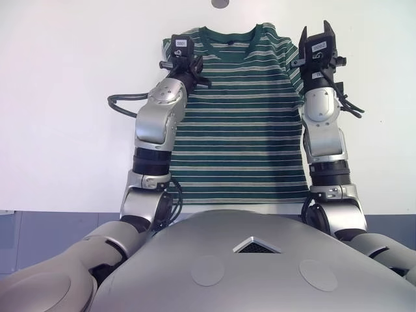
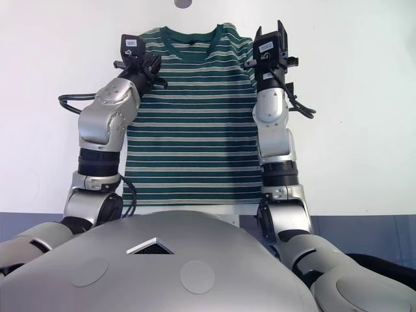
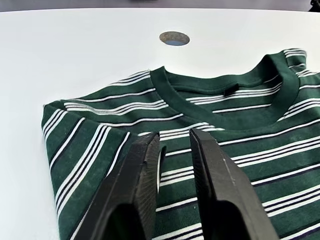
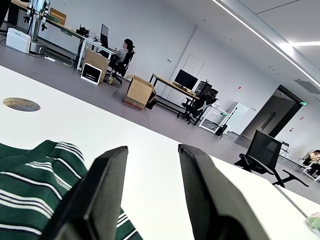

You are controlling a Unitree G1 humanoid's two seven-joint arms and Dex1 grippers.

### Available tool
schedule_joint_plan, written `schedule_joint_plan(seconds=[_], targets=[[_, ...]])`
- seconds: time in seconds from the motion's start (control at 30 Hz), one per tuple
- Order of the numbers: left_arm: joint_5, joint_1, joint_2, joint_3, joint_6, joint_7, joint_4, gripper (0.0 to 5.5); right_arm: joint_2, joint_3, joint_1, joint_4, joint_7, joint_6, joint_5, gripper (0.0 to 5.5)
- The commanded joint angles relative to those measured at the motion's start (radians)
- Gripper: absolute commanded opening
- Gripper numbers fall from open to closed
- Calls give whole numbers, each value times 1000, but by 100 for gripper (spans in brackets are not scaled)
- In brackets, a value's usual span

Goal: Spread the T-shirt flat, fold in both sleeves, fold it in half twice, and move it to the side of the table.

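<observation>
Left gripper (image 3: 176, 136), fingers slightly parted and empty, hangs just over one shoulder of the green striped T-shirt (image 1: 240, 117). The right gripper (image 1: 316, 31), spread open and empty, is raised beside the other shoulder. The shirt lies flat on the white table (image 1: 58, 65), collar away from the robot.

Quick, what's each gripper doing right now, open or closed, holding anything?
Left gripper: open with a narrow gap, holding nothing, over the T-shirt.
Right gripper: open, holding nothing.
</observation>
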Motion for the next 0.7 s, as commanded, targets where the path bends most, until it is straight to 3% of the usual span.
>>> schedule_joint_plan(seconds=[0.03,0.13,0.27,0.4,0.7], targets=[[-73,-60,-45,15,25,-34,-112,182,3,-2,-2,7,-4,2,-3,189],[-138,-180,-76,155,-36,36,-187,237,-8,-30,-6,-10,-10,-2,10,189],[-117,-297,16,269,-176,72,-184,242,-105,-128,1,7,81,48,80,189],[-86,-214,11,270,-234,117,-180,242,-139,-211,34,40,256,198,255,189],[-58,-177,18,251,-290,129,-151,242,11,-292,0,136,225,313,443,189]])
